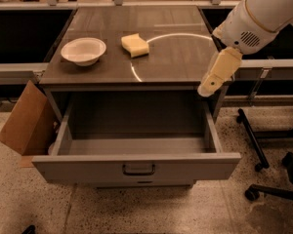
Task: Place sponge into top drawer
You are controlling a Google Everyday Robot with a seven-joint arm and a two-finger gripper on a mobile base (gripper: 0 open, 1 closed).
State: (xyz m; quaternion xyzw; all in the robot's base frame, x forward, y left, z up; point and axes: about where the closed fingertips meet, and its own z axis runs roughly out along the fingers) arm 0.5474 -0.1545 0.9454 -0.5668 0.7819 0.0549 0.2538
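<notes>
While the pale yellow foam sponge [135,45] lies on the brown counter [176,57], the end effector [206,88] hangs above the open grey metal top drawer [136,167] at its right side, gripper open.

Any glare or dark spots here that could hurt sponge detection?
Camera view: a bright curved glare arc crosses the cabinet top right beside the sponge, not over it; the open top drawer is shadowed toward its rear; the tool, at the cabinet's right front corner, is clearly lit.

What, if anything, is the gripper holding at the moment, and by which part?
Nothing that shows: the sponge lies on the cabinet top, well apart from the gripper, which hangs at the cabinet's right front corner.
</notes>
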